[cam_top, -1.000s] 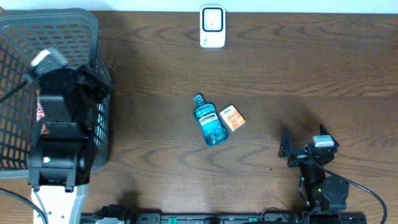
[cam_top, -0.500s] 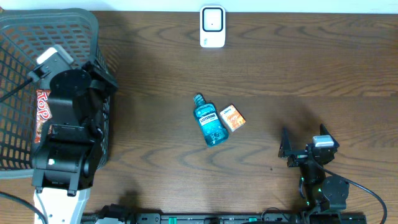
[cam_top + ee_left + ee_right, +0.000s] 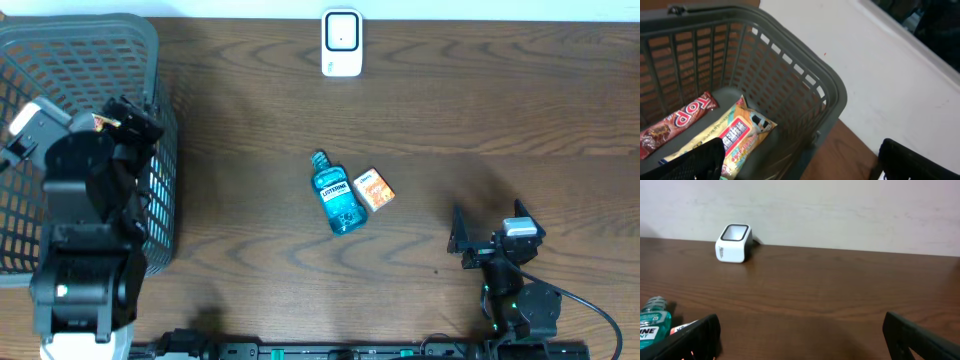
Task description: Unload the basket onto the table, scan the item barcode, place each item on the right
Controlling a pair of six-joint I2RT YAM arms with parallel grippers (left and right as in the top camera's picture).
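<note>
A grey plastic lattice basket (image 3: 805, 65) holds a red "TOP" candy wrapper (image 3: 675, 122) just beside a yellow-and-orange snack packet (image 3: 735, 137), both flat on its floor. The left end effector (image 3: 800, 167) has its black fingers (image 3: 690, 162) wide apart, empty.

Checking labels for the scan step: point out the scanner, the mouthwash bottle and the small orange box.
scanner (image 3: 341, 35), overhead view, on its top window
mouthwash bottle (image 3: 334, 190), overhead view, on its label
small orange box (image 3: 375, 189), overhead view, centre of top face

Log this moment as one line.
left fingers: open, empty, over basket | right fingers: open, empty | basket: Top bar, yellow snack packet | table: Listerine bottle beside orange box | scanner: far edge
</note>
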